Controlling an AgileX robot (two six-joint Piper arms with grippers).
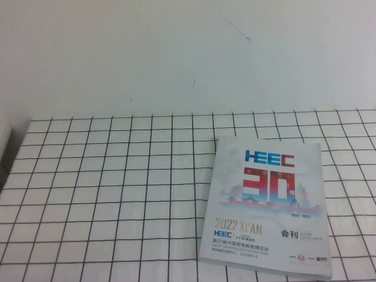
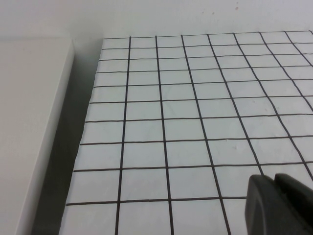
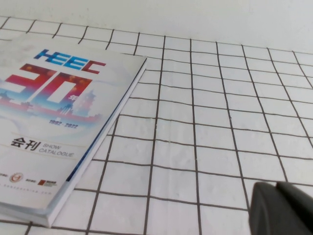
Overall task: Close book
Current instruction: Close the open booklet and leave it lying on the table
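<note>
1. The book (image 1: 271, 205) lies flat at the lower right of the high view, covering the gridded table (image 1: 106, 188) there.
2. Left and centre of the grid are open; a white wall (image 1: 176, 53) closes the top.
3. The left gripper (image 2: 275, 185) and the right gripper (image 3: 275, 190) each sit above bare grid.

We record a table (image 1: 106, 176), its white surface ruled with a black square grid. One item lies on it: a book (image 1: 271, 205), closed, flat, front cover up, right of centre, near side.

The pale-covered HEEC book (image 1: 271, 205) lies closed and flat, front cover up, at the near right.
</note>
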